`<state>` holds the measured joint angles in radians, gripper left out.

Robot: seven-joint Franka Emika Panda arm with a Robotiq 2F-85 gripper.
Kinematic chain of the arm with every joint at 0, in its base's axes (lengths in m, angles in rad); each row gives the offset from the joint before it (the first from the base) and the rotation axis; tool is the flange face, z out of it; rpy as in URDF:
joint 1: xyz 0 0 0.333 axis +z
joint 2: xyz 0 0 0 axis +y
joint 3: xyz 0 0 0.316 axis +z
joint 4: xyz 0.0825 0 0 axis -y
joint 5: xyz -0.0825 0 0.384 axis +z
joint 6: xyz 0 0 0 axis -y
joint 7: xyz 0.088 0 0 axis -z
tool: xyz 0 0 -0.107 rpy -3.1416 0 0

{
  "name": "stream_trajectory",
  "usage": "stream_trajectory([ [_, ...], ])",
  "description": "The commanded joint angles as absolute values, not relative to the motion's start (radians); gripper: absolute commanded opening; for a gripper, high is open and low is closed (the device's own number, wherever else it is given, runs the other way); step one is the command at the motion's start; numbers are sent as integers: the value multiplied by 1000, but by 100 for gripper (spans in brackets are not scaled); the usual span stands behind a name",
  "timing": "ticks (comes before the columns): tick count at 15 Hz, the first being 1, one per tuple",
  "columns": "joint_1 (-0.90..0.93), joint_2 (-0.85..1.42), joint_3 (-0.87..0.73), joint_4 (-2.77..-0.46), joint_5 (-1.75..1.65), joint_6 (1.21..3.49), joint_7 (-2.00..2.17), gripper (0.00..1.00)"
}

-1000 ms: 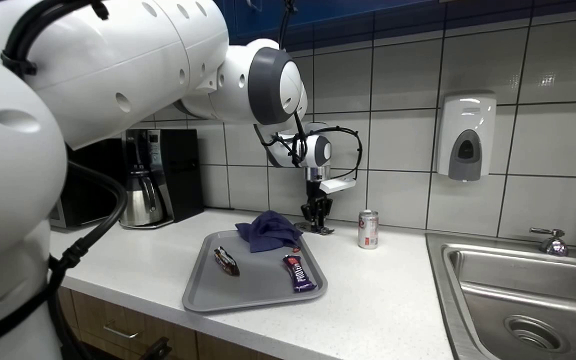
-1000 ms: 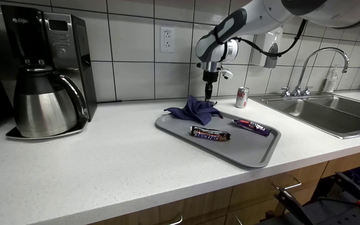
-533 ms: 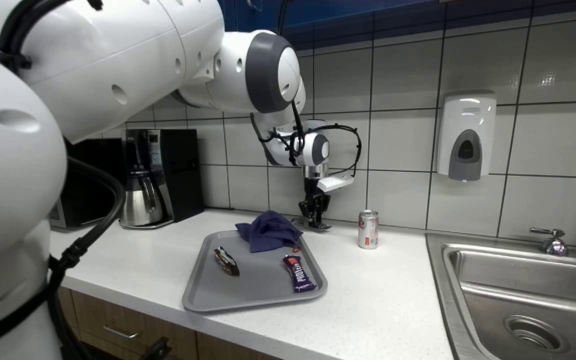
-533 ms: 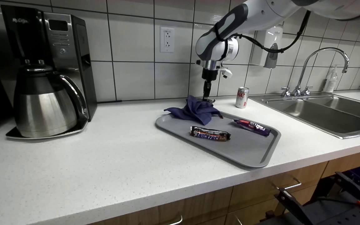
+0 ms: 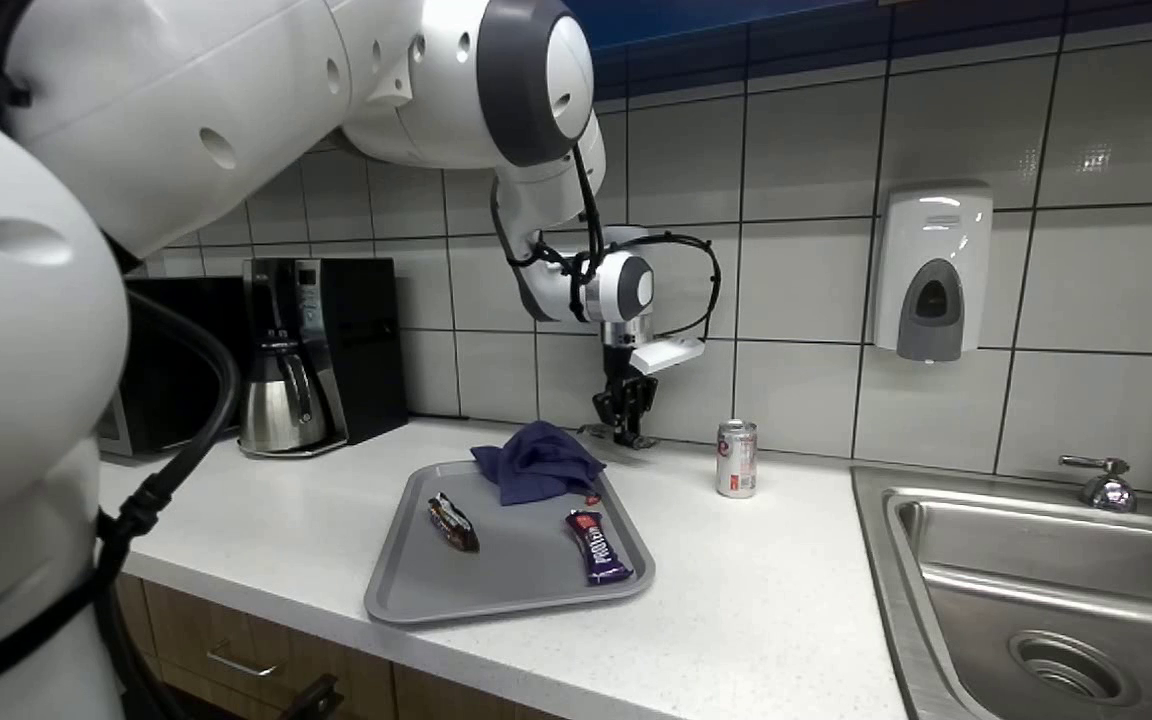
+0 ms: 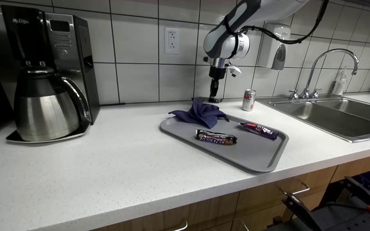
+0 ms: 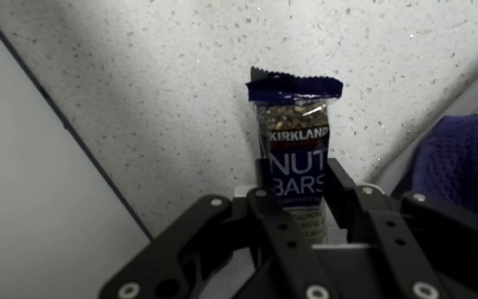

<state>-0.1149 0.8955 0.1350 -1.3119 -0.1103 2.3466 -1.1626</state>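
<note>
1. Fingers (image 7: 342, 189): matte black and jointed, drawn in to a narrow gap and pressed to both long sides of the nut bar (image 7: 299, 166).
2. Nut bar: held by the fingers between the tray (image 5: 506, 580) and the tiled wall (image 6: 136, 41), as the wrist view shows. Navy film bears "KIRKLAND NUT BARS"; a clear window shows coarse, grainy filling, and the crimped end has a serrated edge. Whether it touches the desk (image 6: 108, 166) cannot be told.
3. Cloth (image 7: 463, 166): violet-blue, waffle-textured, crumpled to a soft peak on the tray, near the fingers.
4. Tray: smooth gray, four-sided, with rounded corners and a raised rim. On it rest a dark-wrapped SNICKERS bar (image 6: 216, 138) and a purple-and-red protein bar (image 6: 259, 130), apart from each other.
5. Can (image 6: 249, 100): an upright metal cylinder, silver with red lettering, apart from the tray.
6. Desk: a smooth white slab, finely flecked with darker specks, above wood-grain drawers (image 6: 262, 184).
7. Sink (image 5: 898, 580): stainless steel, set into the desk, with rounded inner corners.
8. Coffee maker (image 6: 66, 61): a boxy black-and-silver body with a bulging steel carafe (image 6: 45, 115), well apart from the sink.
9. Wall: glossy pale tiles divided by dark joints, carrying a white outlet (image 6: 172, 40) and a rounded white-and-gray dispenser (image 5: 936, 240).
</note>
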Motion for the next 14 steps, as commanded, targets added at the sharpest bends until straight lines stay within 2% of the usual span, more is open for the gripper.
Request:
stream_trajectory([
  [1,-147,762,152,-1501,-90,2424,-1204,10],
  [14,-170,479,144,-1949,-93,2656,-1188,10],
])
